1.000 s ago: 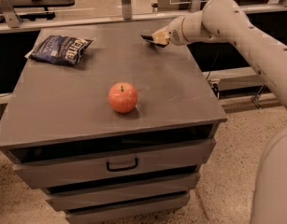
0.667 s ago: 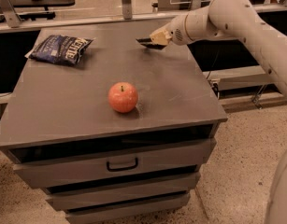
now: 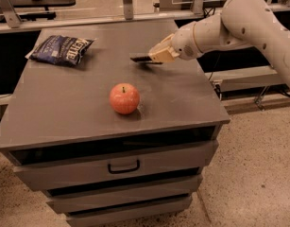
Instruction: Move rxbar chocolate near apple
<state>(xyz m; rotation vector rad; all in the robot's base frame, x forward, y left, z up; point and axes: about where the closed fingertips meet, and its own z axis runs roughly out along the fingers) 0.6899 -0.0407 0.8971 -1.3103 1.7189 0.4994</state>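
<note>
The apple (image 3: pixel 124 98), orange-red with a short dark stem, sits on the grey cabinet top (image 3: pixel 64 108) near its middle front. My gripper (image 3: pixel 154 56) reaches in from the right and is shut on the rxbar chocolate (image 3: pixel 140 58), a thin dark flat bar that sticks out to the left of the fingers. The bar hangs a little above the surface, behind and to the right of the apple.
A dark-blue chip bag (image 3: pixel 62 49) lies at the back left of the top. The cabinet has a drawer with a handle (image 3: pixel 123 166) below. A rail and shelving stand behind; speckled floor lies to the right.
My gripper has carried the bar to the left and forward, toward the apple. The apple and chip bag have not moved.
</note>
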